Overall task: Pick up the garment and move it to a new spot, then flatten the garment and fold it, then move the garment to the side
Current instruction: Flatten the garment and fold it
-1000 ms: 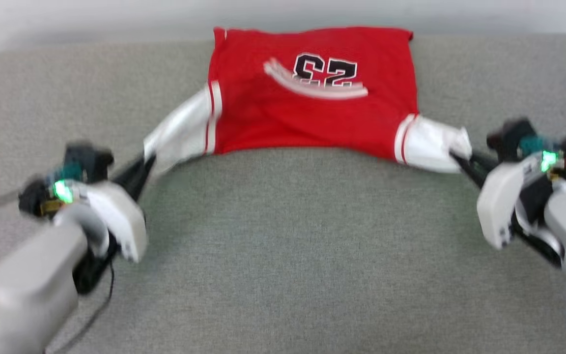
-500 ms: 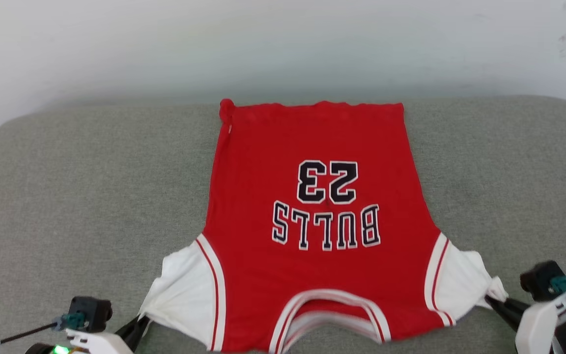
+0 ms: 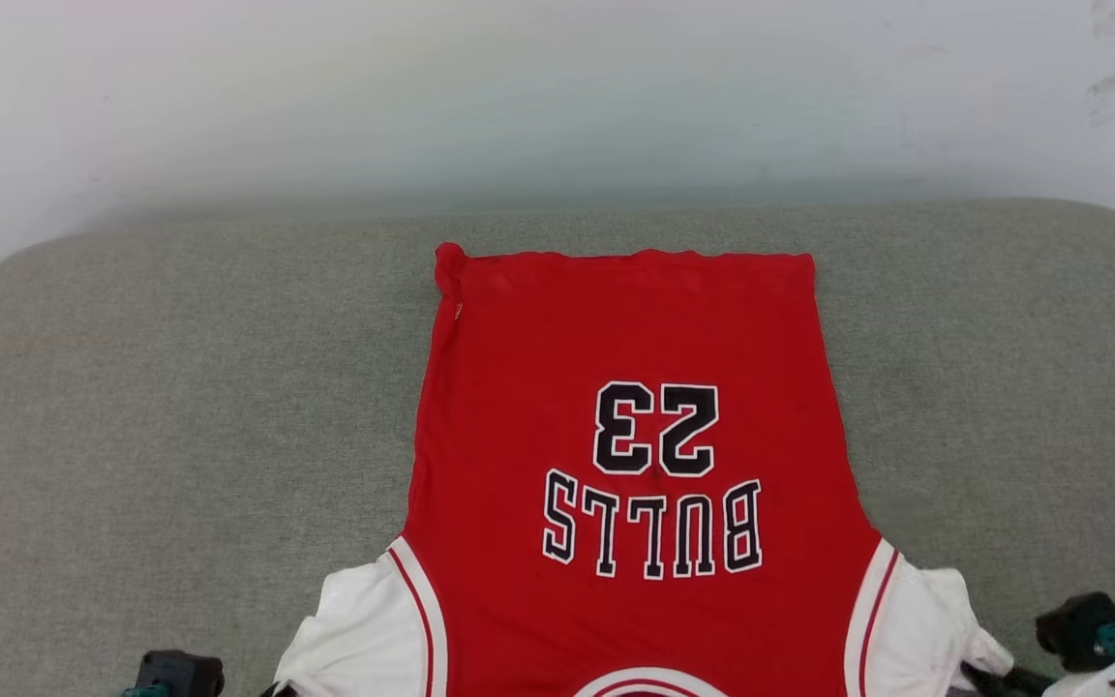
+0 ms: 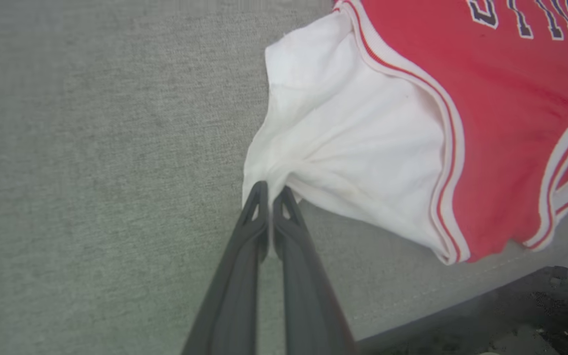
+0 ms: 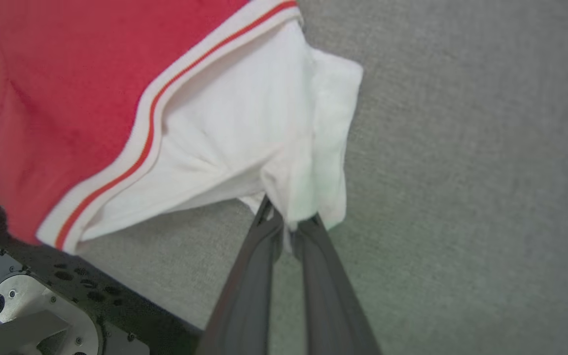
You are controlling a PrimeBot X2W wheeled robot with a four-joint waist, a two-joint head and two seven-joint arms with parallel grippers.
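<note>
We see the garment (image 3: 630, 455), a red jersey T-shirt with white short sleeves and black "BULLS 23" lettering, spread flat, lettering up, on the grey woven cushion (image 3: 180, 387), hem farthest from us and collar nearest. Our left gripper (image 4: 271, 190) pinches the bunched tip of one sleeve between its closed fingers, and our right gripper (image 5: 290, 217) is clamped likewise on the other sleeve's tip.

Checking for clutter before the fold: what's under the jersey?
Grey cushion shows all round the jersey, which lies spread on it. Anything beneath the fabric is covered; no bulge shows.
</note>
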